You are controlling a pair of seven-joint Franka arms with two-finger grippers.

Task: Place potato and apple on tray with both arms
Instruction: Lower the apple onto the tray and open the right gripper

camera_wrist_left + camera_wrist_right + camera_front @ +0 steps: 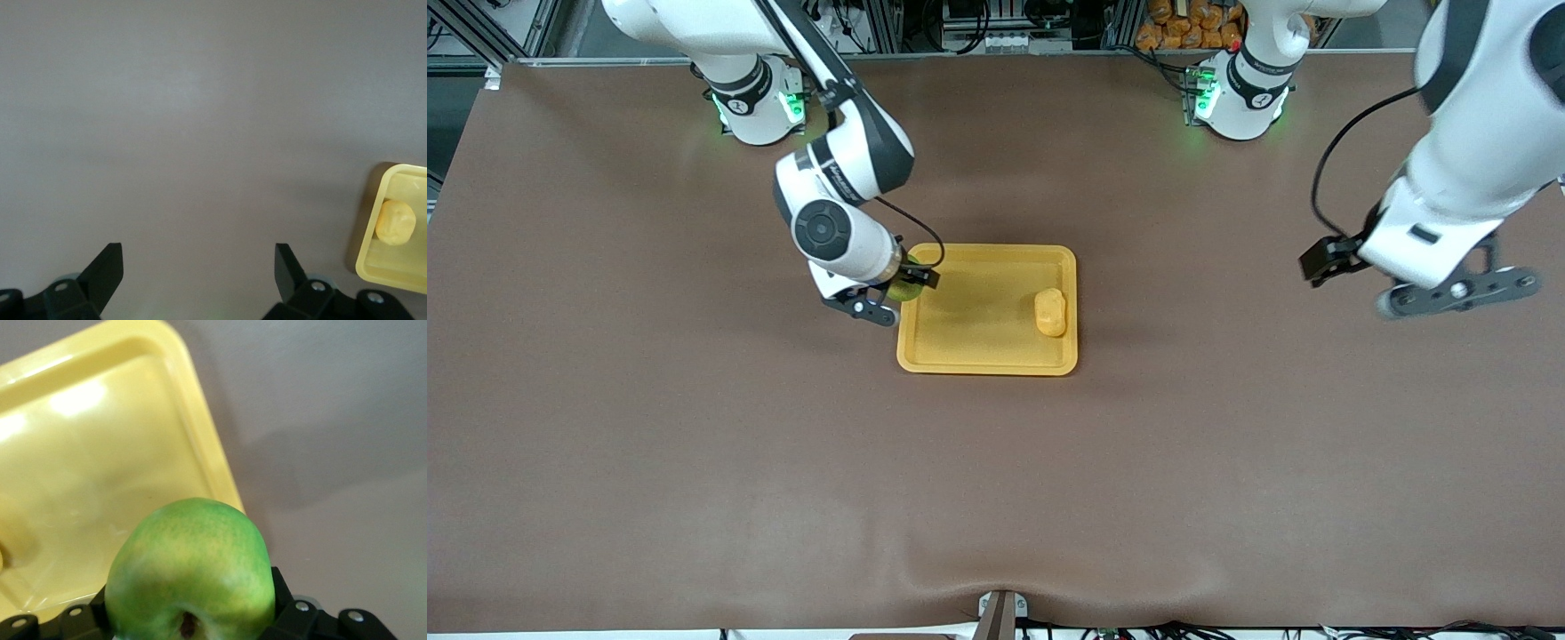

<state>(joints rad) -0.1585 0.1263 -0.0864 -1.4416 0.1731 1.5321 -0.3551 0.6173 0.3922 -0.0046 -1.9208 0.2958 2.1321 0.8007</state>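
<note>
The yellow-orange tray (978, 351) lies at the middle of the table. The oblong yellow potato (1050, 312) lies in it, at the side toward the left arm's end; it also shows in the left wrist view (395, 222). My right gripper (900, 289) is shut on the green apple (191, 577) and holds it over the tray's rim (200, 447) toward the right arm's end. In the front view only a sliver of the apple (908, 289) shows. My left gripper (198, 267) is open and empty, up in the air over bare table toward the left arm's end.
A brown mat (996, 498) covers the whole table. Both arm bases stand along the table's edge farthest from the front camera. A small mount (1000, 613) sits at the table's front edge.
</note>
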